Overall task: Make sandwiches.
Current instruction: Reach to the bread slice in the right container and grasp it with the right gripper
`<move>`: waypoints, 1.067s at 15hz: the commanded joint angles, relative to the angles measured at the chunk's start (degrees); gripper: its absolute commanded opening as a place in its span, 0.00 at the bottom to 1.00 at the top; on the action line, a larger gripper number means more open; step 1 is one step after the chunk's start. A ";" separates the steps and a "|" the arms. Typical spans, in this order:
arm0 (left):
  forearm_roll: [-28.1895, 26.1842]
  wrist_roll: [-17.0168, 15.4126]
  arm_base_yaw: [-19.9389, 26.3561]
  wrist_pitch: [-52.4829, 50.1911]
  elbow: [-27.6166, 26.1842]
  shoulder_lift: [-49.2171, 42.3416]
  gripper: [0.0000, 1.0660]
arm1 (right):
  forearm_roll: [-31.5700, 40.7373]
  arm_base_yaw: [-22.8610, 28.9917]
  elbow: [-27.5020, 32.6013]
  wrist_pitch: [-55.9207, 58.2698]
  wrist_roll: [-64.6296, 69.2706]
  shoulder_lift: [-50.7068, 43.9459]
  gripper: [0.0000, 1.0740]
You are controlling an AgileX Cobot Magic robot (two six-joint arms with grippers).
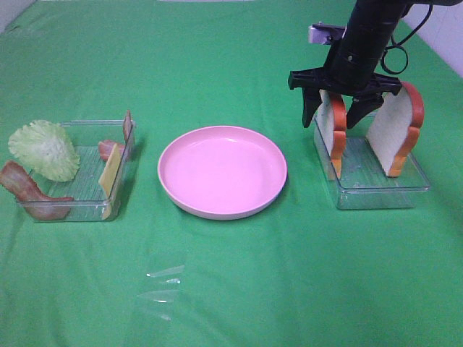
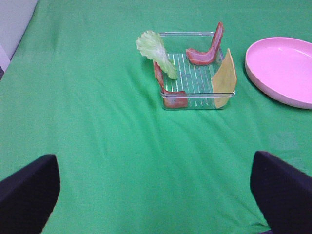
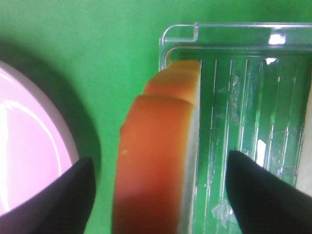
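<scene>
Right wrist, bread slice [image 3: 156,161] upright, orange-brown crust

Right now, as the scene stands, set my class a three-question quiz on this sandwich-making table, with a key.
1. True or false: the pink plate already holds food.
2. How many bread slices stand in the right-hand tray? A one, B two, C three.
3. Complete: the right tool straddles the bread slice that is ____ to the plate.
Key: 1 false; 2 B; 3 nearer.
</scene>
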 commanded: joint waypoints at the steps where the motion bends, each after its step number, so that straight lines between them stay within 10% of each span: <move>1: -0.34 -0.57 -0.23 -0.57 0.00 -0.97 0.92 | -0.29 -0.11 -0.29 0.06 -0.40 0.17 0.54; 9: -0.34 -0.57 -0.23 -0.57 0.00 -0.97 0.92 | -0.17 -0.11 -0.29 2.69 -0.17 0.17 0.40; 13: -0.34 -0.57 -0.23 -0.57 0.00 -0.97 0.92 | -0.06 -0.11 -0.29 4.01 -0.11 0.17 0.06; 16: -0.34 -0.57 -0.23 -0.57 0.00 -0.97 0.92 | -0.06 -0.11 -0.29 4.64 -0.11 0.17 0.00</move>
